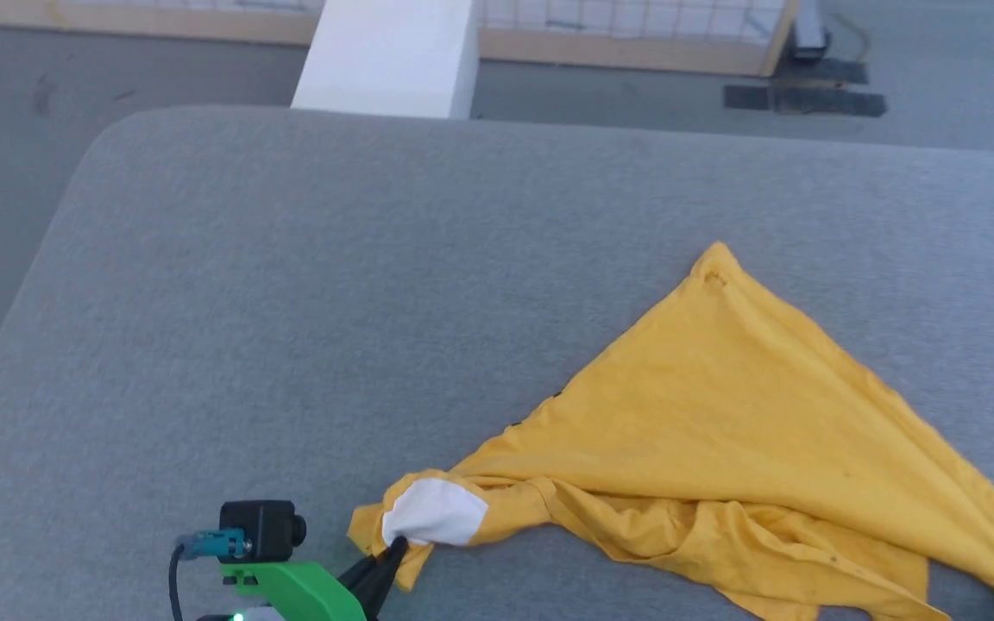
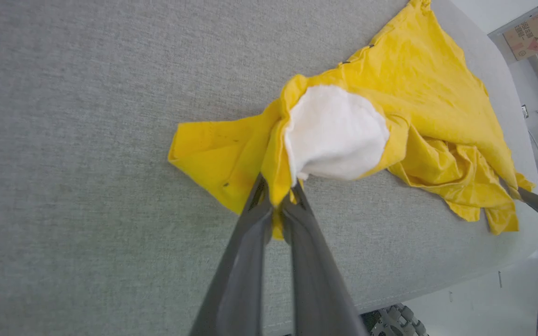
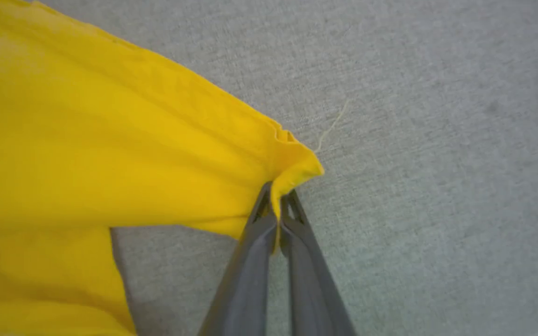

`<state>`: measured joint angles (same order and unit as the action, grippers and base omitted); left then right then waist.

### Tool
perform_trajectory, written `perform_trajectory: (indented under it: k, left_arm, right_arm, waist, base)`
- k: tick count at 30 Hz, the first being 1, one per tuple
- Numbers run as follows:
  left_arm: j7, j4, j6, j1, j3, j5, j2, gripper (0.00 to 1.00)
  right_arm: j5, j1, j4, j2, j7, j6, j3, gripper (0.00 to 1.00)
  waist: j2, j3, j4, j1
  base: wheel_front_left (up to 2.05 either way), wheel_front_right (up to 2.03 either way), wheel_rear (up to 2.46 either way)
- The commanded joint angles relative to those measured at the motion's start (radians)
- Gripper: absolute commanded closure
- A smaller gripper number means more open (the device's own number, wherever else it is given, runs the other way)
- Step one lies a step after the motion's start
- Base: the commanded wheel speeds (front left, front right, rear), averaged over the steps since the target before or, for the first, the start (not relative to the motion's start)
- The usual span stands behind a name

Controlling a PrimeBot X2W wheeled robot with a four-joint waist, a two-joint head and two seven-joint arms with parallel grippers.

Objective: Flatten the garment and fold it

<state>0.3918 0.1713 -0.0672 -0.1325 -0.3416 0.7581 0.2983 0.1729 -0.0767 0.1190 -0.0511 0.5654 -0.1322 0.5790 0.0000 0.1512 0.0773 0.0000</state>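
The small bright yellow T-shirt (image 1: 721, 405) of soft cloth lay on the wide grey fabric-covered table (image 1: 290, 285), on the robot's right half and close to the near edge. It was drawn into a rough triangle, with one tip pointing away from the robot. It was not flat. Along the near side the cloth was bunched in many wrinkles, and a part of it seemed doubled under itself.

To my eye the flattening step was in hand, and the folding was not yet begun.

The left gripper (image 2: 276, 200), with its two long dark fingers pressed together, pinched a yellow edge of the sleeve, just under the round white patch (image 2: 336, 133). A short tongue of yellow cloth came out between the fingers. The sleeve behind it was crumpled, and one loose flap lay flat on the table beside it.

The right gripper (image 3: 278, 205) was also closed tight, and it pinched a small hemmed corner at the opposite end of the T-shirt. From this corner the cloth ran away in long stretched folds.

I judged that the next move would call for both arms to draw their corners apart evenly and low over the table, so that the wrinkles open without the thin pinches slipping. The bunched near border would probably need a new grip, because two corners alone could not spread it.
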Motion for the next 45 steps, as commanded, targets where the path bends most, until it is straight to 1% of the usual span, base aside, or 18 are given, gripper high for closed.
perform_trajectory:
  k: [1, 2, 3, 4, 5, 9, 11, 15, 17, 20, 22, 24, 27, 30, 34, 38, 45]
  left_arm:
    - [0.004, 0.004, -0.006, -0.012, -0.002, 0.003, 0.009, 1.00]
    - [0.006, 0.005, -0.006, -0.011, -0.003, 0.003, 0.010, 1.00]
    - [0.008, 0.007, -0.007, -0.010, -0.005, 0.003, 0.010, 1.00]
    - [0.009, 0.008, -0.007, -0.010, -0.006, 0.003, 0.010, 1.00]
    - [0.010, 0.008, -0.007, -0.009, -0.007, 0.003, 0.010, 1.00]
    - [0.010, 0.008, -0.005, -0.009, -0.011, 0.004, 0.010, 1.00]
    - [0.010, 0.006, -0.003, -0.005, -0.014, 0.005, 0.007, 1.00]
    - [0.005, 0.001, 0.006, 0.012, -0.018, 0.009, 0.001, 1.00]
    - [0.003, -0.002, 0.008, 0.019, -0.021, 0.008, -0.002, 1.00]
    - [-0.001, -0.004, 0.010, 0.031, -0.024, 0.008, -0.007, 1.00]
    - [-0.004, -0.005, 0.012, 0.041, -0.026, 0.007, -0.011, 1.00]
    - [-0.006, -0.007, 0.015, 0.053, -0.029, 0.005, -0.015, 1.00]
    - [-0.010, -0.013, 0.020, 0.068, -0.033, 0.004, -0.020, 1.00]
    - [-0.014, -0.018, 0.025, 0.085, -0.037, 0.002, -0.026, 1.00]
    - [-0.021, -0.028, 0.032, 0.101, -0.043, 0.001, -0.032, 1.00]
    - [-0.028, -0.040, 0.043, 0.118, -0.053, -0.001, -0.040, 1.00]
    - [-0.041, -0.059, 0.057, 0.142, -0.063, 0.000, -0.054, 1.00]
  right_arm:
    - [0.013, -0.020, 0.019, 0.000, 0.026, 0.002, -0.011, 1.00]
    - [0.020, -0.024, 0.028, 0.001, 0.036, 0.002, -0.016, 1.00]
    - [0.028, -0.028, 0.036, 0.001, 0.047, 0.002, -0.025, 0.83]
    - [0.033, -0.030, 0.037, 0.001, 0.049, 0.002, -0.034, 0.36]
    - [0.033, -0.028, 0.030, 0.001, 0.040, 0.002, -0.041, 0.00]
    - [0.028, 0.004, -0.018, 0.001, -0.040, 0.002, -0.053, 0.00]
    - [0.031, 0.041, -0.052, 0.001, -0.120, 0.002, -0.073, 0.00]
    - [0.026, 0.125, -0.111, 0.001, -0.320, 0.002, -0.171, 0.00]
    - [0.024, 0.174, -0.122, -0.005, -0.419, 0.002, -0.248, 0.00]
    - [0.019, 0.254, -0.082, -0.035, -0.535, 0.002, -0.348, 0.00]
    - [0.022, 0.313, -0.031, -0.058, -0.585, 0.002, -0.409, 0.00]
    - [0.028, 0.376, 0.040, -0.081, -0.603, 0.002, -0.469, 0.00]
    - [0.023, 0.469, 0.163, -0.105, -0.587, 0.002, -0.522, 0.00]
    - [0.005, 0.561, 0.296, -0.120, -0.532, 0.002, -0.546, 0.00]
    - [-0.020, 0.682, 0.470, -0.124, -0.392, 0.002, -0.564, 0.00]
    - [-0.048, 0.772, 0.582, -0.125, -0.247, 0.002, -0.553, 0.00]
    - [-0.098, 0.878, 0.683, -0.128, -0.021, 0.002, -0.548, 0.00]
  waist:
    - [0.0000, -0.032, -0.036, 0.0000]
    - [0.0000, -0.032, -0.036, 0.0000]
    - [0.0000, -0.032, -0.037, 0.0000]
    - [0.0000, -0.031, -0.037, 0.0000]
    - [0.0000, -0.031, -0.037, 0.0000]
    - [0.0000, -0.028, -0.035, 0.0000]
    - [0.0000, -0.024, -0.028, 0.0000]
    - [0.0000, -0.010, -0.013, 0.0000]
    - [0.0000, 0.000, -0.005, 0.0000]
    - [0.0000, 0.018, 0.009, 0.0000]
    - [0.0000, 0.033, 0.019, 0.0000]
    - [0.0000, 0.050, 0.030, 0.0000]
    - [0.0000, 0.070, 0.047, 0.0000]
    - [0.0000, 0.091, 0.067, 0.0000]
    - [0.0000, 0.114, 0.092, 0.0000]
    - [0.0000, 0.135, 0.118, 0.0000]
    - [0.0000, 0.169, 0.147, 0.0000]
  base:
    - [0.00, 0.00, 0.00]
    - [0.00, 0.00, 0.00]
    - [0.00, 0.00, 0.00]
    - [0.00, 0.00, 0.00]
    - [0.00, 0.00, 0.00]
    - [0.00, 0.00, 0.00]
    - [0.00, 0.00, 0.00]
    - [0.00, 0.00, 0.00]
    - [0.00, 0.00, 0.00]
    - [0.00, 0.00, 0.00]
    - [0.00, 0.00, 0.00]
    - [0.00, 0.00, 0.00]
    - [0.00, 0.00, 0.00]
    - [0.00, 0.00, 0.00]
    - [0.00, 0.00, 0.00]
    - [0.00, 0.00, 0.00]
    - [0.00, 0.00, 0.00]
